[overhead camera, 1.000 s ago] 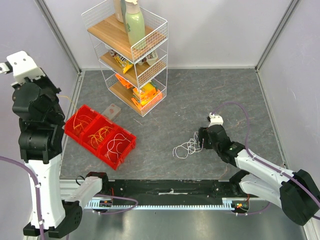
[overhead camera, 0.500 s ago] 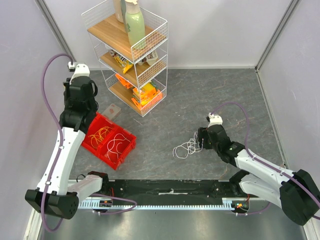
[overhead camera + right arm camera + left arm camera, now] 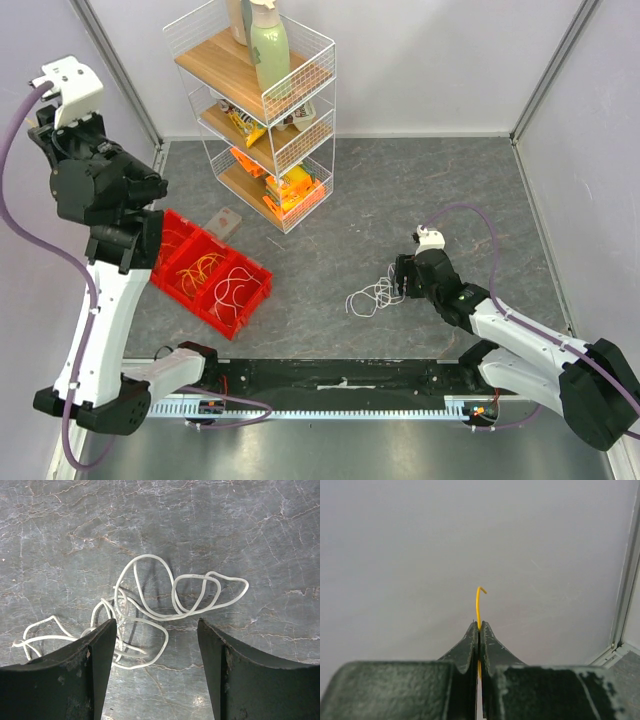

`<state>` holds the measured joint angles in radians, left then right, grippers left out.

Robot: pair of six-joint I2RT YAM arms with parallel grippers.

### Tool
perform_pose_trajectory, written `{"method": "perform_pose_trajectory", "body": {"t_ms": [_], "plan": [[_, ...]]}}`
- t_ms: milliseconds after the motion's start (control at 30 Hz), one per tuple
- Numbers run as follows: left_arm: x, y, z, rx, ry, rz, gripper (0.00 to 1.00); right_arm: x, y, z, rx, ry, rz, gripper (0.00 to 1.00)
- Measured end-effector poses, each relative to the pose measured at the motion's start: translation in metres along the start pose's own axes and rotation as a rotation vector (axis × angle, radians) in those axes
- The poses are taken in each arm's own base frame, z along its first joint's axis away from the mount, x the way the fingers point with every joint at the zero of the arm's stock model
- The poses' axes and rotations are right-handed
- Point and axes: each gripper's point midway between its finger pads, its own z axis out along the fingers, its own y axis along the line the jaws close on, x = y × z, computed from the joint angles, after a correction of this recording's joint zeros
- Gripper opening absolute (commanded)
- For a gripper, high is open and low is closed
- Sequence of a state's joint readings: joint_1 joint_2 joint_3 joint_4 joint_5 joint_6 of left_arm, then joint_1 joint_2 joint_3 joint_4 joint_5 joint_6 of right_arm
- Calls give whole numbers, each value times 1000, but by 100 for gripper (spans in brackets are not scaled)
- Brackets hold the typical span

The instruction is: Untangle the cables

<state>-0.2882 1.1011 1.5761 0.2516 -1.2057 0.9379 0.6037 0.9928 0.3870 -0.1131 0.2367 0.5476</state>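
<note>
A loose tangle of white cables (image 3: 375, 295) lies on the grey tabletop right of centre. My right gripper (image 3: 403, 280) hovers low just to its right. In the right wrist view the white cables (image 3: 150, 605) loop on the table just ahead of the open right gripper (image 3: 156, 622), which has nothing between its fingers. My left arm is raised high at the left wall. In the left wrist view my left gripper (image 3: 479, 625) is shut on a thin yellow cable (image 3: 478, 602), whose curled end pokes up past the tips against the plain wall.
A red three-compartment bin (image 3: 250, 262) below the left arm holds orange and white wires. A white wire shelf rack (image 3: 262, 110) with bottles and packets stands at the back. A small clear piece (image 3: 226, 222) lies between rack and bin. Walls enclose the table.
Half a second ago the left arm was already raised high; it has since lifted up and left toward the wall. The right arm and the white tangle have not moved.
</note>
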Motion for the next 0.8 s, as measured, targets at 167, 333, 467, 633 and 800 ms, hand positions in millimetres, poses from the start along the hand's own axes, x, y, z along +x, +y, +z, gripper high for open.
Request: {"method": "perform_pose_trajectory", "body": {"t_ms": [167,333,467,633,800], "plan": [[3,-25,-7,38,-9,65,2,0,0,0,1,0,0,74],[2,-83,-23,189,-57,180,2,1,2,0,-12,5,-8,84],[-6,-98,-30,273,-70,167,2,3,10,-3,-41,10,-55,98],[-8,-74,-33,303,-58,35,2,-40,64,-35,-133,-103,-177,98],[-8,-50,-38,331,-48,-112,2,-118,110,-75,-215,-303,-153,98]]}}
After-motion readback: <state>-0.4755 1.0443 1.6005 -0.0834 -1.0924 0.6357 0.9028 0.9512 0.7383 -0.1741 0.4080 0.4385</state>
